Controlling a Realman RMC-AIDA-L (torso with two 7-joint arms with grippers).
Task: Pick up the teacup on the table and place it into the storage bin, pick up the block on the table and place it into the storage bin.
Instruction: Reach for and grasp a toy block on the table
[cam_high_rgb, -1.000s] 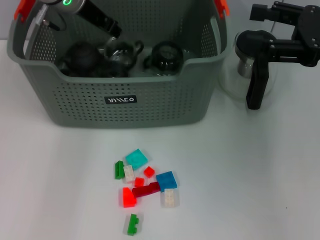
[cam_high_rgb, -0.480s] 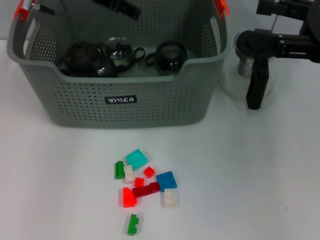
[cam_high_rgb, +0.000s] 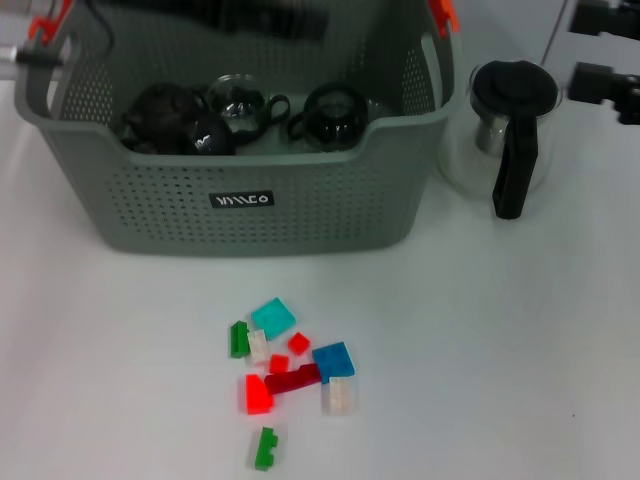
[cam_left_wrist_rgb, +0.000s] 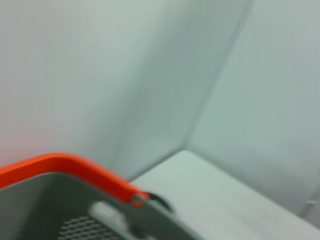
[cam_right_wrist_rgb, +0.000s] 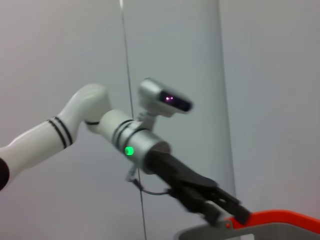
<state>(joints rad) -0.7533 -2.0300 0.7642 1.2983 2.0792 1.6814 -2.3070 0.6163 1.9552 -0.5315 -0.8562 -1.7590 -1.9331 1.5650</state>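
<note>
From the head view, the left tool (cam_high_rgb: 300, 20) shows only as a dark blurred shape above the far wall of the storage bin (cam_high_rgb: 240, 215); I cannot tell how far open it is or whether it carries anything. Below it, inside the bin, lie several dark glass teacups (cam_high_rgb: 335, 110), so the teacup part looks done. The blocks (cam_high_rgb: 290, 365) lie scattered on the worktop (cam_high_rgb: 500, 350) in front of the bin, well apart from either tool, so that part remains. The right tool (cam_high_rgb: 610, 80) is at the frame edge beside a glass teapot (cam_high_rgb: 510, 130); its state cannot be told.

The left wrist view shows only the bin's orange handle top (cam_left_wrist_rgb: 70, 167) and the wall beyond.

The right wrist view shows the left tool above the orange rim, its dark fingers seemingly empty.
</note>
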